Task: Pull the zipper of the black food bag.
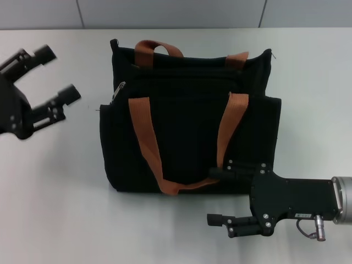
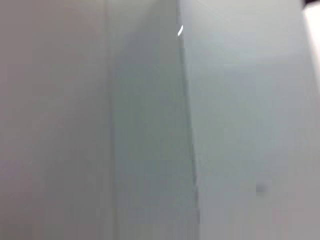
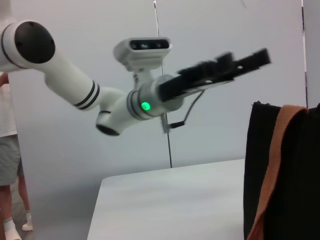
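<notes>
The black food bag (image 1: 190, 132) lies on the white table (image 1: 55, 192), with two rust-brown handles (image 1: 146, 143). The zipper's silver pull tab (image 1: 119, 90) sits at the bag's top left corner, at the end of the black zip track. My left gripper (image 1: 56, 74) is open and empty, up and to the left of the bag, apart from the tab. It also shows far off in the right wrist view (image 3: 250, 62). My right gripper (image 1: 214, 197) is open at the bag's lower front edge, with one finger (image 1: 223, 175) over the fabric by the handle loop. The bag's edge shows in the right wrist view (image 3: 295, 175).
A grey wall (image 1: 176, 14) runs behind the table's far edge. A person (image 3: 7, 165) stands beyond the table in the right wrist view. The left wrist view shows only pale wall panels (image 2: 150, 125).
</notes>
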Robot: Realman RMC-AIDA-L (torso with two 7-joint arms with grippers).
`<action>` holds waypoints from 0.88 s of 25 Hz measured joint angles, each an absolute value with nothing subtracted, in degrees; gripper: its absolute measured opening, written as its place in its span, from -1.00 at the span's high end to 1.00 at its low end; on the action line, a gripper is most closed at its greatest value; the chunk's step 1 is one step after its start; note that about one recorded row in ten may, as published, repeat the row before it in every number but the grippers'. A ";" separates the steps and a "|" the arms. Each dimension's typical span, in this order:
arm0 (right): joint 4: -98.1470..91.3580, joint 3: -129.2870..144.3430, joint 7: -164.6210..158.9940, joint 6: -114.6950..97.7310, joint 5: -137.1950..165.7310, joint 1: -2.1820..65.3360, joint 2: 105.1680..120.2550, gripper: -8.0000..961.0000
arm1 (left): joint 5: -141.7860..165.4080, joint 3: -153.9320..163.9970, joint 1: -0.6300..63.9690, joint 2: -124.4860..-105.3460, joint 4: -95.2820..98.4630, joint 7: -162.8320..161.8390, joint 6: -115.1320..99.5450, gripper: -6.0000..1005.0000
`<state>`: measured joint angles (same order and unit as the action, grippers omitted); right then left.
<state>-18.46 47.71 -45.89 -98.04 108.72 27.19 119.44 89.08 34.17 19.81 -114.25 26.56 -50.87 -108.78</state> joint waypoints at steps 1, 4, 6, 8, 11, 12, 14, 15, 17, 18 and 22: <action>-18.46 47.68 -45.88 -98.03 108.72 27.17 119.44 -0.70 | 89.82 34.45 20.39 -113.38 26.57 -51.09 -106.55 -0.60; -18.46 47.43 -45.87 -98.02 108.72 27.15 119.43 -0.70 | 93.27 34.93 22.12 -111.92 26.81 -51.74 -101.54 -0.59; -18.46 47.22 -45.87 -98.02 108.72 27.16 119.39 -0.70 | 95.78 35.00 23.12 -111.77 27.14 -52.08 -98.97 -0.59; -18.46 47.04 -45.88 -98.02 108.72 27.15 119.36 -0.69 | 98.87 35.05 24.39 -112.00 27.41 -52.31 -96.88 -0.58; -18.46 46.55 -45.96 -98.04 108.71 27.16 119.35 -0.69 | 102.40 35.07 25.99 -112.81 27.42 -52.36 -95.96 -0.58; -18.46 46.34 -46.01 -98.04 108.71 27.15 119.35 -0.69 | 103.79 35.07 26.59 -113.16 27.42 -52.38 -95.39 -0.58; -18.46 46.17 -46.08 -98.04 108.70 27.15 119.35 -0.69 | 106.11 35.07 27.79 -113.87 27.32 -52.42 -93.56 -0.57; -18.46 46.16 -46.12 -98.05 108.69 27.15 119.35 -0.69 | 106.78 35.07 28.17 -114.12 27.30 -52.42 -92.43 -0.57; -18.46 46.13 -46.17 -98.05 108.68 27.18 119.35 -0.69 | 108.14 35.07 28.94 -114.65 27.31 -52.34 -89.77 -0.57; -18.46 46.10 -46.19 -98.06 108.67 27.25 119.35 -0.69 | 108.35 35.07 29.20 -114.87 27.33 -52.18 -88.73 -0.57; -18.46 46.10 -46.22 -98.08 108.64 27.55 119.35 -0.69 | 108.45 34.85 29.76 -115.04 27.43 -51.51 -87.24 -0.56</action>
<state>-18.46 46.10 -46.22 -98.08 108.64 27.55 119.35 108.45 34.85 29.76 -115.04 27.43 -51.51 -87.24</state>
